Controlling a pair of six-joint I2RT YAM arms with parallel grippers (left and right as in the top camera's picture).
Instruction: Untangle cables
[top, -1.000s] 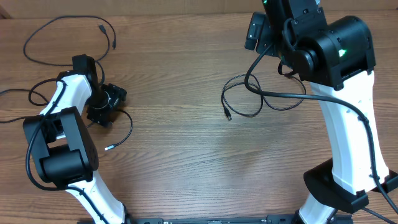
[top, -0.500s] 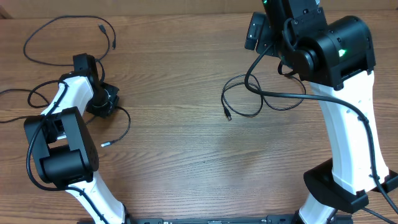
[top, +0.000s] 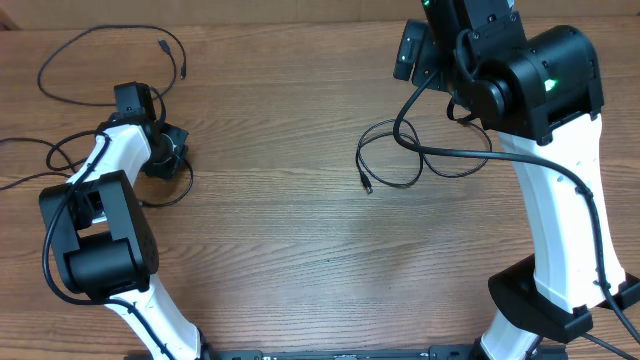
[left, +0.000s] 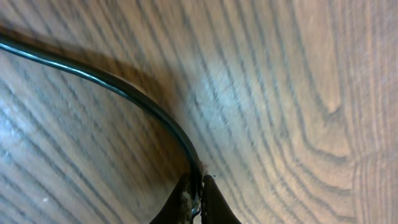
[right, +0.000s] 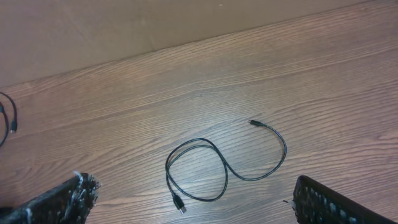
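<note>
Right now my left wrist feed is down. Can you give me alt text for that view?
The left end effector, fingertips closed at the bottom edge, pinches a thin black cable. From there the cable curves up and away to the left edge of the picture, casting a shadow on the wood-grain table, all seen very close up.

Left fingers (left: 181, 203) tight on a cable (left: 118, 89); right fingers (right: 62, 202) wide apart, high up.

The left hand (left: 197, 194) pinches a thin black cable (left: 124, 91) against the wooden worktop (left: 298, 93). From the hand, the cable curves up and leftward.
</note>
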